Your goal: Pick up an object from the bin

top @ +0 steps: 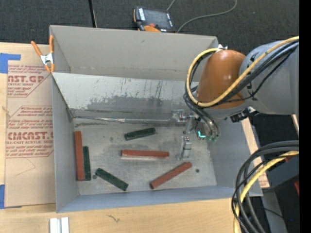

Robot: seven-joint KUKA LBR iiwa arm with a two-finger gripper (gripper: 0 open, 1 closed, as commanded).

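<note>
My gripper [184, 152] hangs low at the right side of the bin, its thin fingers pointing down near the floor. Just left of the fingertips lies a flat red-brown bar [145, 154], its right end a short way from them. Below the gripper, a second red-brown bar [170, 174] lies slanted, its upper right end close under the fingertips. A dark green bar [140, 134] rests further up and to the left. Nothing shows between the fingers.
Along the left wall a long red-brown bar [77, 155] lies beside a dark green bar [86, 162]. Another dark green bar [112, 178] sits slanted near the front left. The arm with its orange cover and yellow cables fills the right side above the bin.
</note>
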